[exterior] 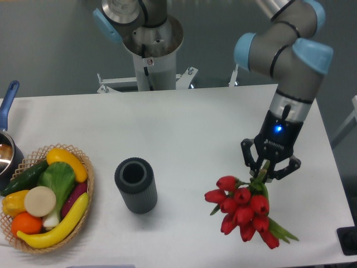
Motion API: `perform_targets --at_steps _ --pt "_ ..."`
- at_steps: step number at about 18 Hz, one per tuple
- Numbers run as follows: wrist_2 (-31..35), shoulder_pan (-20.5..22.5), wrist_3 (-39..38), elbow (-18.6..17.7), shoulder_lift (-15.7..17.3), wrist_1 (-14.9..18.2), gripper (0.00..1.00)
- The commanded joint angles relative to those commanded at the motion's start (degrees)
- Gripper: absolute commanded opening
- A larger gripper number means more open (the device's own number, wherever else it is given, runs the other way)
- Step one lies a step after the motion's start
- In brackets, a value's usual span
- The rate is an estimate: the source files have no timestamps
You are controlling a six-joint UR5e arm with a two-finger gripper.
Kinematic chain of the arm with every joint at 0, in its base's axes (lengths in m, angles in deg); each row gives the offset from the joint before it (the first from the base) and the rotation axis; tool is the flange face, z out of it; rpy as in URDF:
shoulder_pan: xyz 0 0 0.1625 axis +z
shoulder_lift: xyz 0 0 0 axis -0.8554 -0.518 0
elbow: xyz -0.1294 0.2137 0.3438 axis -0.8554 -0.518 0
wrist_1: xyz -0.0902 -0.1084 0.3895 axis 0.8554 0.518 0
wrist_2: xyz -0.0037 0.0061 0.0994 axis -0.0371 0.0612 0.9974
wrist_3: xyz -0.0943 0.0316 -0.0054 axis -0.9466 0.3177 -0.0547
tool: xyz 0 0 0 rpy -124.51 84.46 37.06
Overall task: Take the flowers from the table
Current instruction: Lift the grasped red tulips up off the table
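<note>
Gripper [265,172] is seen pointing down over the right part of the table [189,120]; fingers are closed around the green stems at the top of the flowers [244,211]; blue light is lit on the wrist above. Red tulip heads are clustered just below the fingers, leaves fanned out toward the front right edge; the bunch is lifted clear of the surface. At front left, a wicker basket [86,184] is filled with plastic fruit and vegetables; a dark ribbed cylinder [135,184] is stood upright between basket and flowers, well apart from both. A pot with blue handle [8,139] is cut off at the left edge; the arm's base [150,44] is mounted behind the far edge.
</note>
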Motion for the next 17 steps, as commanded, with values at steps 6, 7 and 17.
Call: perform_targets --at_steps 6,7,17 --pt "-8.6 1.9 0.0 -0.4 0.0 0.1 0.25" --pt "-9.0 1.9 0.0 -0.3 0.0 0.1 0.25" --pt "-11.3 2.3 0.0 -0.5 0.0 0.0 0.25"
